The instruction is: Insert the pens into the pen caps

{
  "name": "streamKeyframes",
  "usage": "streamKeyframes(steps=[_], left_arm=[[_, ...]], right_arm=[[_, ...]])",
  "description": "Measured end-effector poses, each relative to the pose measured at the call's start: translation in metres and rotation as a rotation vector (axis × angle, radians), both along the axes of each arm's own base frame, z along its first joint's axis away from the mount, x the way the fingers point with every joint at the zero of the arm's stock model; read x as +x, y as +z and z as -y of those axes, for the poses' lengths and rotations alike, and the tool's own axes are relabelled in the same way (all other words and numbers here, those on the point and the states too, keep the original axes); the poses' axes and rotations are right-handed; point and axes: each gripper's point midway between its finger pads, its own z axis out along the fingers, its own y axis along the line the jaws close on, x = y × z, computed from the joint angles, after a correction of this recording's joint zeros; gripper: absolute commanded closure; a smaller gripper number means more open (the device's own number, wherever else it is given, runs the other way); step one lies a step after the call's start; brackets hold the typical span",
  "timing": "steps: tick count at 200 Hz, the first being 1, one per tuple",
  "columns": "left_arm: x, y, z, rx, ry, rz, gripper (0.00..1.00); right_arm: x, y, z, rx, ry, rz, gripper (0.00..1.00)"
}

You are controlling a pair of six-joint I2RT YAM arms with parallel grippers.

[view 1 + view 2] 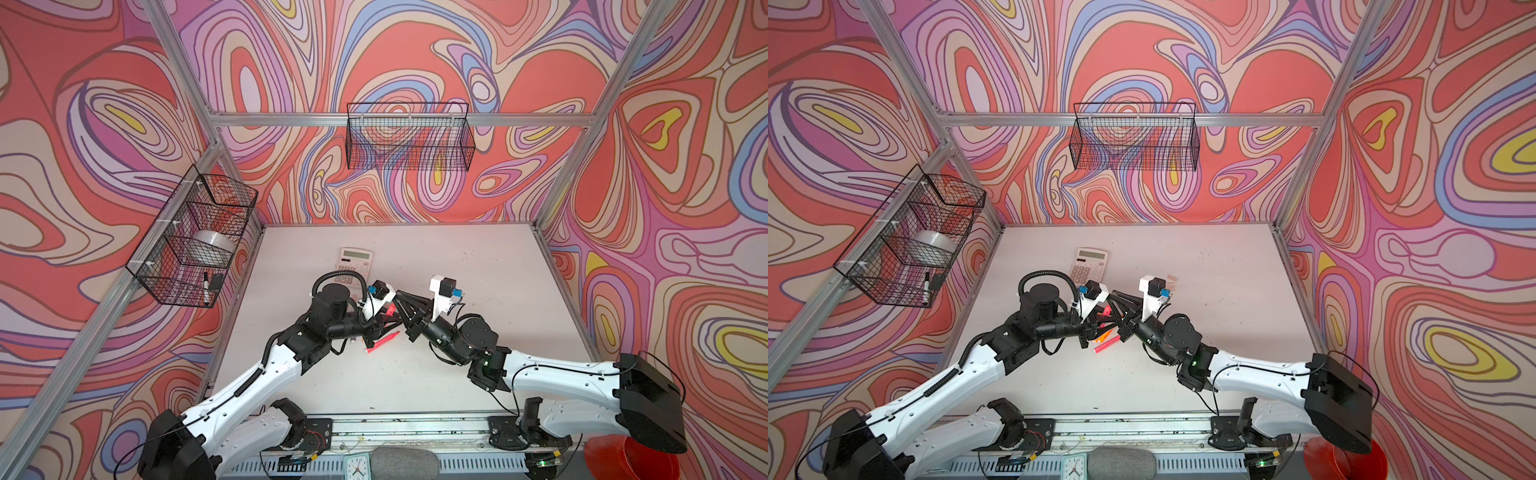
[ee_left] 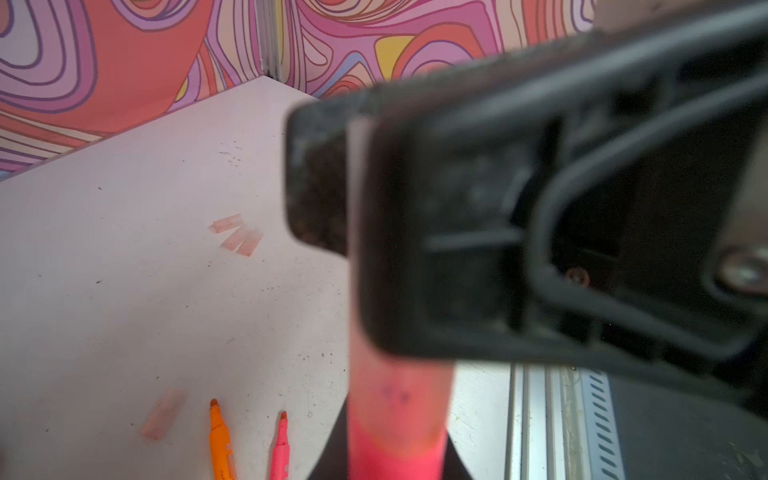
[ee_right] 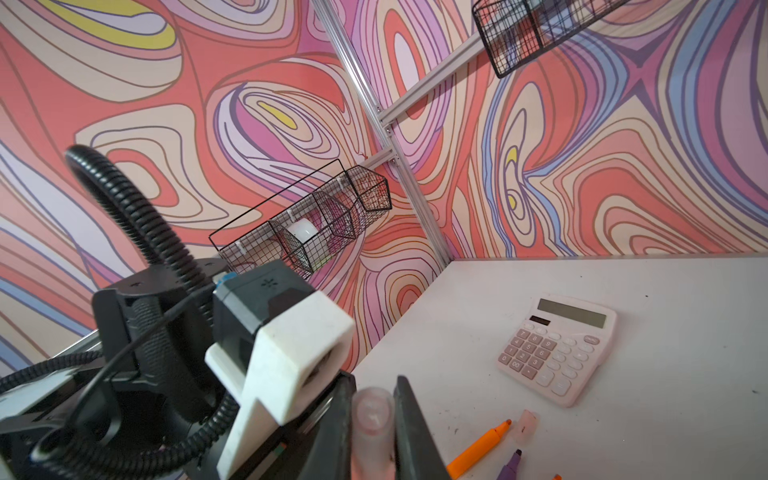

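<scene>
While L gripper (image 1: 384, 313) is clamped on a pink pen (image 2: 397, 415), R gripper (image 3: 376, 419) pinches a cap (image 3: 371, 409); both meet above mid-table, tips close together. Can't tell if pen tip's in the cap, too blurred. On table (image 2: 104, 291): orange pen (image 3: 478, 446) w/ a loose cap (image 3: 527, 424) just beside its tip, purple pen (image 3: 513, 463), 2nd pink pen (image 2: 280, 444), 3 caps (image 2: 237, 235) clustered, calculator (image 3: 557, 349) near back.

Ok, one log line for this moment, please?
left gripper: shut on pink pen | right gripper: shut on pen cap | step: cap at pen tip, above table
</scene>
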Motion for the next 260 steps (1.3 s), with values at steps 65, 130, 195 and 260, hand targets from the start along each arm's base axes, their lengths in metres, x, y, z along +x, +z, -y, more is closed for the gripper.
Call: streamKeyframes(steps=[65,130,195,260], left_arm=[[-0.006,0.01,0.003,-0.034,-0.054,0.03,1.0],[-0.012,-0.027,-0.015,-0.028,0.011,0.069,0.69],[0.026,-0.047,-0.053,-0.045,0.319,0.066,0.0],[0.059,-0.039,-0.101,-0.089,0.752,-0.198,0.0]], right_arm=[[-0.005,0.011,0.005,-0.005,0.001,-0.009,1.0],[-0.007,-0.02,-0.009,-0.129,0.005,-0.116,1.0],[0.018,-0.102,0.016,-0.377,-0.083,-0.316,1.0],[0.068,-0.138,0.082,-0.572,-0.287,-0.484,1.0]])
